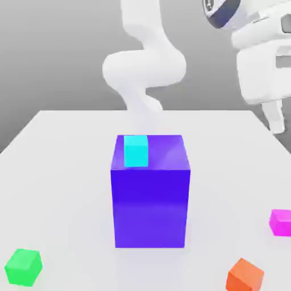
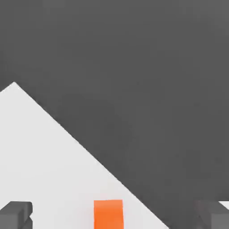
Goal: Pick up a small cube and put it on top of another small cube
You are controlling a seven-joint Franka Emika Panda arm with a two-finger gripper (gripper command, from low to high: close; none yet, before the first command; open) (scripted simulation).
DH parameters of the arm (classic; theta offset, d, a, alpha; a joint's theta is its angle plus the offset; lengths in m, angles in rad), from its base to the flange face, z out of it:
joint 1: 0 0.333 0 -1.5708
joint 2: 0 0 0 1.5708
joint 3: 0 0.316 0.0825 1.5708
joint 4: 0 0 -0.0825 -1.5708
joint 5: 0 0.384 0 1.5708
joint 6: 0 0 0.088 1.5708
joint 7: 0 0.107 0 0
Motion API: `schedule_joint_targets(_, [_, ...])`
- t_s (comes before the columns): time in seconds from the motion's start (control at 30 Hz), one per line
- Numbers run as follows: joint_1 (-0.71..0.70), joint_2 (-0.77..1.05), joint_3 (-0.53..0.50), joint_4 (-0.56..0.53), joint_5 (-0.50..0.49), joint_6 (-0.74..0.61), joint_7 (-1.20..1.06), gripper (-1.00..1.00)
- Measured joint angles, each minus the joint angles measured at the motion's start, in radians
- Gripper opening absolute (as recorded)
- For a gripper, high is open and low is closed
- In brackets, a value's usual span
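The gripper (image 2: 114, 214) hangs wide and empty above the white surface (image 1: 68, 170), well apart from the small magenta-pink cube (image 1: 281, 222).

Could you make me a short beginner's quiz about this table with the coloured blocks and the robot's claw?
1. True or false: the small cyan cube rests on top of the big blue-violet block.
2. Which small cube lies nearest the exterior view's right edge: A) the green cube, B) the orange cube, C) the magenta-pink cube?
3. Fill in: the claw hangs above the white table, open and holding ____.

Key: 1 true; 2 C; 3 nothing.
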Motion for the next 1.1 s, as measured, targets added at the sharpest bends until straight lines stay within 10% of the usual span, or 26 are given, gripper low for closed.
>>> schedule_joint_targets(0.5, [0.266,0.549,0.016,-0.043,-0.274,0.278,-0.059,0.00])
schedule_joint_targets(0.53, [0.278,0.580,0.002,-0.037,-0.284,0.302,-0.051,-1.00])
schedule_joint_targets(1.1, [0.101,0.405,-0.051,-0.043,-0.140,0.131,-0.092,-1.00])
